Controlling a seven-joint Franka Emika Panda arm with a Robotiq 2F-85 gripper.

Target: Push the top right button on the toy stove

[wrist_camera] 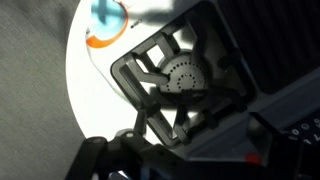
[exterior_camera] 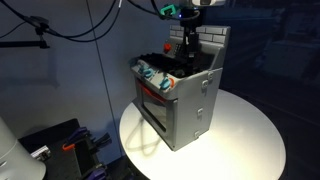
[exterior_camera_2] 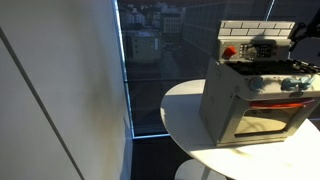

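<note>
1 pass: found gripper (exterior_camera: 186, 42) just above toy stove (exterior_camera: 190, 105), near tabletop (exterior_camera: 250, 130) edge; judged burner grate directly below; gripper open.

The toy stove (exterior_camera: 192, 108) has a silver-grey body, and its back wall (exterior_camera_2: 255, 30) carries a pale grey brick pattern in both exterior views. The oven door (exterior_camera_2: 268, 112) is framed in silver-grey. The knobs (exterior_camera: 150, 72) are blue-teal; in the wrist view one shows light blue over orange. The burner (wrist_camera: 182, 80) grate is black. The round surface (exterior_camera: 250, 140) is white.
</note>
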